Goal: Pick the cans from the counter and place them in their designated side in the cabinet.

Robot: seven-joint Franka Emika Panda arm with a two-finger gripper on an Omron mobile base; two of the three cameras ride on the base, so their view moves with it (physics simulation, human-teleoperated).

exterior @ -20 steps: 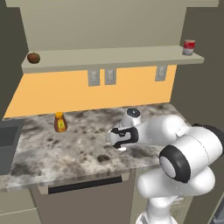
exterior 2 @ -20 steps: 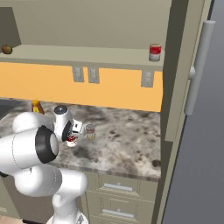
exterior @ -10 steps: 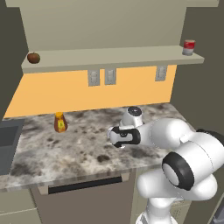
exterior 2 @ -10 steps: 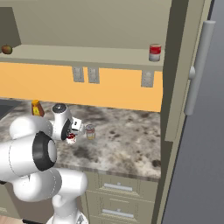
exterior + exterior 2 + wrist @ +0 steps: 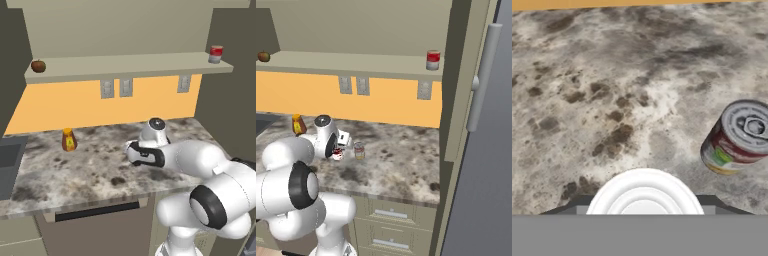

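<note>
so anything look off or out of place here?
Nothing spilled or tipped. One oddity: a small brown-red round thing, like an apple, sits alone at the left end of the shelf board, far from the red-and-grey can at the right end. On the counter the silver-grey can and orange bottle stand upright.

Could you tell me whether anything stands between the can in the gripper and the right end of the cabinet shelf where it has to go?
Nothing visible does. The gripper is shut on the dark red can above the counter, and open air lies between it and the shelf. A brighter red-and-grey can already occupies the right end, so aim beside it.
</note>
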